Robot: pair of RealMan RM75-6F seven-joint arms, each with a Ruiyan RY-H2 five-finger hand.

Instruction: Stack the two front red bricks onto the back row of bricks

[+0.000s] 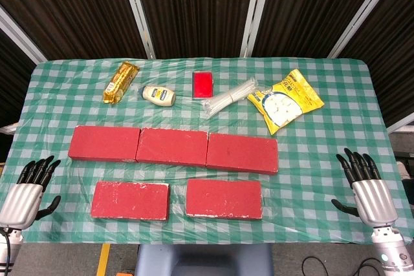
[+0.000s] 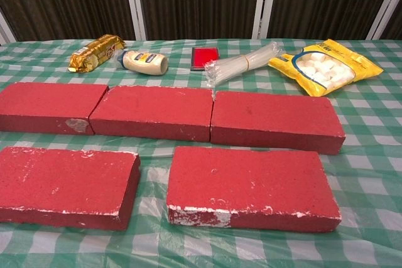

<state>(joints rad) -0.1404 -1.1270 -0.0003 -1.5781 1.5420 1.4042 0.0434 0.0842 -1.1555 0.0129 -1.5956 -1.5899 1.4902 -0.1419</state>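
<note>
Two flat rectangular red front bricks (image 1: 130,200) (image 1: 224,198) are lying before the three-brick back row (image 1: 173,147), while left hand (image 1: 27,190) and right hand (image 1: 365,184) are hovering, fingers spread, holding nothing.

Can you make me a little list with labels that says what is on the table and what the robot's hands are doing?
Front row: left red brick and right red brick, lying flat with a gap between
Back row: three red bricks end to end, nothing stacked on them
Behind bricks: gold snack packet, small white bottle, flat red box, clear bundle of white sticks, yellow marshmallow bag
Cover: green checked tablecloth
Left hand: open, at table's left edge, holds nothing
Right hand: open, at right edge, holds nothing
</note>
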